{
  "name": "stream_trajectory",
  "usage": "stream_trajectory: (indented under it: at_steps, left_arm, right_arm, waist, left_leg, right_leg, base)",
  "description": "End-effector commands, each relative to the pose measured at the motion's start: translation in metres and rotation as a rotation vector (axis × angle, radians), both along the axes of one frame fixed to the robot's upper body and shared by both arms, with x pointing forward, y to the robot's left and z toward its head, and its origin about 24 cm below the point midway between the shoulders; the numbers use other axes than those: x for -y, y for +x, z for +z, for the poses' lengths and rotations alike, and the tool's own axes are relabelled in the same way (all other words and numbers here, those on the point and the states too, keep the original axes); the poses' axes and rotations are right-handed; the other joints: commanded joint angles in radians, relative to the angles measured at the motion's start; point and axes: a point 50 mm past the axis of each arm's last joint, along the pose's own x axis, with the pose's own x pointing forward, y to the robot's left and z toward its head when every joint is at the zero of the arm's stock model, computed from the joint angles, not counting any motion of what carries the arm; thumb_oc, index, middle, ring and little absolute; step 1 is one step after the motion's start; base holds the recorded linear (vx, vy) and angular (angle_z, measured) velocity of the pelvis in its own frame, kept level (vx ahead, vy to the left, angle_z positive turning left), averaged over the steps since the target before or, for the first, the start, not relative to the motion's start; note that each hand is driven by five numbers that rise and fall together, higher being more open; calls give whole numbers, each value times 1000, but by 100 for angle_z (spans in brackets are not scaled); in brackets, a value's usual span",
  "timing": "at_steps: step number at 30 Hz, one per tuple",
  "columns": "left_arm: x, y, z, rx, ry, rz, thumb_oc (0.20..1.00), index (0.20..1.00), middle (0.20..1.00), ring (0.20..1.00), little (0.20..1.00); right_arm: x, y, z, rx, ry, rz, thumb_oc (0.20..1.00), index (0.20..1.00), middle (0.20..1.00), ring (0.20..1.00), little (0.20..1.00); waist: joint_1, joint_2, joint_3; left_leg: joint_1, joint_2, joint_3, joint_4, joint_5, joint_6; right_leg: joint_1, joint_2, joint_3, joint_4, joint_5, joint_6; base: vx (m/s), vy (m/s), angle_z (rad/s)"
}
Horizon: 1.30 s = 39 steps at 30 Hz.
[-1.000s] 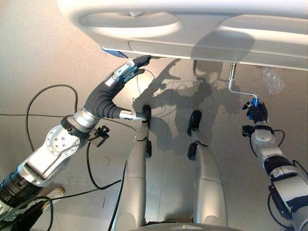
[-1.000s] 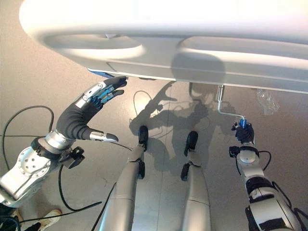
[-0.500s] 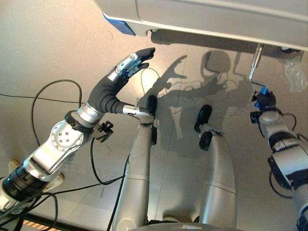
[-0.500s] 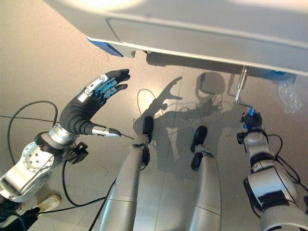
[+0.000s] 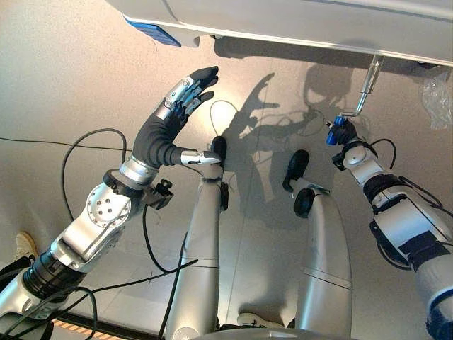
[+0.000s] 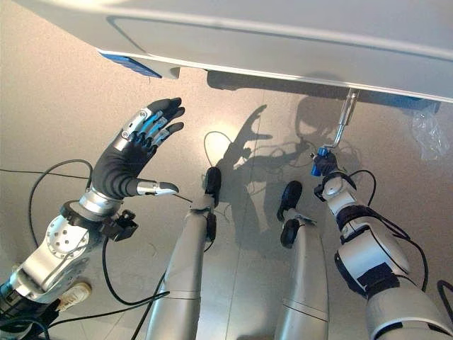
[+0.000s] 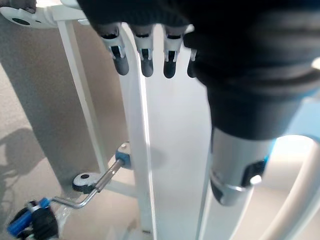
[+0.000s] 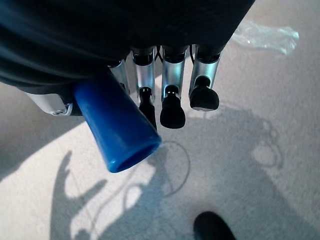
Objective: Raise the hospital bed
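The hospital bed (image 5: 297, 18) runs across the 12 o'clock edge of the head views, its pale underside above the grey floor (image 5: 64, 78). A metal crank (image 5: 364, 88) hangs down from the bed's frame at about 1 o'clock and bends to end in a blue handle (image 5: 332, 132). The right hand (image 5: 347, 150) holds that handle: its wrist view shows the blue handle (image 8: 117, 130) lying in the palm with the fingers (image 8: 172, 107) curled over beside it. The left hand (image 5: 166, 124) is raised at about 10 o'clock, below the bed's edge and apart from it, its fingers (image 5: 198, 81) straight and close together, thumb out to the side, holding nothing. A crumpled clear plastic wrapper (image 5: 437, 88) lies on the floor at 2 o'clock, beyond the crank.
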Motion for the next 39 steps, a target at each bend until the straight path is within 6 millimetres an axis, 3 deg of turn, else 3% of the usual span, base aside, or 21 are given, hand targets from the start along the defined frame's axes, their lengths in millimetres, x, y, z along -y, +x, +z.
stream_trajectory:
  at_steps: [1,3,5,8,9,10,11,12,13,15,16,19,20,21,22,27,28,33,39]
  left_arm:
    - [5,-17,13,102,-82,-61,1000,1000,1000,1000,1000]
    - [5,-17,14,104,-84,-62,1000,1000,1000,1000,1000]
    - [7,-18,15,109,-82,-81,1000,1000,1000,1000,1000]
    - [7,-18,13,107,-66,-88,1000,1000,1000,1000,1000]
    - [7,-18,13,106,-66,-89,1000,1000,1000,1000,1000]
    - [6,-18,15,123,-63,-82,1000,1000,1000,1000,1000]
    - [7,-18,12,109,-63,-85,1000,1000,1000,1000,1000]
    - [7,-16,10,109,-52,-69,1000,1000,1000,1000,1000]
    - [6,-16,13,122,-53,-68,1000,1000,1000,1000,1000]
    - [5,-11,7,124,-26,-21,1000,1000,1000,1000,1000]
    - [3,-10,9,144,-14,1,1000,1000,1000,1000,1000]
    - [1,-10,7,148,2,16,1000,1000,1000,1000,1000]
    - [-2,-10,5,142,23,31,1000,1000,1000,1000,1000]
    - [-2,-10,4,142,23,31,1000,1000,1000,1000,1000]
    - [-4,-10,1,128,28,40,1000,1000,1000,1000,1000]
    - [-9,-8,-7,93,30,74,1000,1000,1000,1000,1000]
    - [-20,-5,-18,67,9,165,1000,1000,1000,1000,1000]
    - [-30,-2,-37,-9,-59,244,1000,1000,1000,1000,1000]
    - [-36,-4,-37,-3,-52,262,1000,1000,1000,1000,1000]
  right_arm:
    - [-138,7,-16,-63,-288,543,200,200,200,200,200]
    - [-150,5,-15,-46,-292,585,200,200,200,200,200]
    - [-179,-2,-13,-2,-285,703,200,200,200,200,200]
    - [-215,-21,8,138,-179,906,200,200,200,200,200]
    - [-214,-21,8,137,-177,906,200,200,200,200,200]
    - [-219,-26,22,210,-115,945,200,200,200,200,200]
    - [-218,-27,17,196,-107,943,200,200,200,200,200]
    - [-218,-39,29,284,51,990,200,200,200,200,200]
    - [-218,-38,33,295,44,992,200,200,200,200,200]
    - [-206,-60,45,397,210,1056,200,200,200,200,200]
    - [-200,-67,55,457,252,1071,200,200,200,200,200]
    - [-187,-76,62,515,304,1071,200,200,200,200,200]
    - [-169,-90,70,594,348,1062,200,200,200,200,200]
    - [-169,-90,70,594,348,1062,200,200,200,200,200]
    - [-154,-98,73,648,424,1030,200,200,200,200,200]
    - [-136,-109,69,687,541,991,200,200,200,200,200]
    - [-117,-120,64,723,625,929,200,200,200,200,200]
    - [-88,-131,52,781,729,794,200,200,200,200,200]
    - [-63,-140,54,895,785,670,200,200,200,200,200]
  waist:
    - [39,85,-21]
    - [41,85,-21]
    - [45,89,-21]
    - [41,84,-21]
    - [42,84,-21]
    - [38,81,-21]
    - [38,80,-21]
    - [25,72,-21]
    - [27,74,-21]
    - [-2,51,-21]
    - [-11,45,-21]
    - [-22,33,-21]
    - [-38,20,-21]
    - [-38,20,-21]
    - [-51,13,-21]
    - [-64,2,-21]
    - [-78,-11,-21]
    - [-96,-23,-21]
    - [-109,-31,-21]
  left_leg:
    - [-17,-50,26,-9,-24,44]
    - [-17,-50,25,-8,-24,44]
    - [-16,-53,24,-9,-21,45]
    - [0,-50,27,-29,-12,46]
    - [2,-50,28,-30,-11,46]
    - [-19,-48,29,-53,31,49]
    - [9,-49,30,-40,-6,46]
    - [25,-46,34,-65,5,46]
    - [2,-44,34,-78,39,49]
    - [70,-37,41,-107,17,45]
    - [61,-32,44,-138,57,47]
    - [96,-26,47,-172,67,46]
    - [134,-23,53,-207,79,42]
    - [134,-23,53,-208,79,42]
    - [169,-19,58,-244,90,40]
    - [230,-14,63,-298,107,37]
    - [279,-10,63,-332,114,36]
    - [326,-9,61,-358,116,39]
    - [363,-7,66,-391,122,37]
  right_leg:
    - [10,0,-6,-13,-5,81]
    - [10,-2,-6,-13,-4,81]
    - [14,-2,-9,-14,-4,81]
    - [30,-2,-9,-37,3,83]
    - [32,-2,-8,-38,4,83]
    - [14,-2,-16,-63,41,76]
    - [40,-2,-7,-50,9,84]
    - [54,-1,-7,-73,19,87]
    - [32,-1,-15,-87,49,78]
    - [92,2,-8,-106,29,89]
    - [83,4,-15,-139,68,83]
    - [117,7,-16,-174,81,88]
    - [157,9,-21,-216,96,94]
    - [157,9,-21,-216,96,94]
    - [191,10,-24,-254,111,99]
    - [252,18,-29,-319,135,106]
    - [300,28,-29,-357,145,110]
    - [349,29,-35,-389,151,111]
    - [383,32,-30,-423,161,115]
  base:
    - [0,0,0]
    - [0,0,0]
    - [0,0,0]
    - [0,0,0]
    - [-76,16,-1]
    - [0,0,0]
    - [0,0,0]
    - [0,0,0]
    - [-33,24,-1]
    - [-17,13,1]
    - [-83,33,1]
    - [-48,8,-3]
    - [-34,-11,-4]
    - [-54,-13,-2]
    - [0,0,0]
    - [-27,3,0]
    - [0,0,0]
    - [-4,-21,-4]
    - [0,0,0]
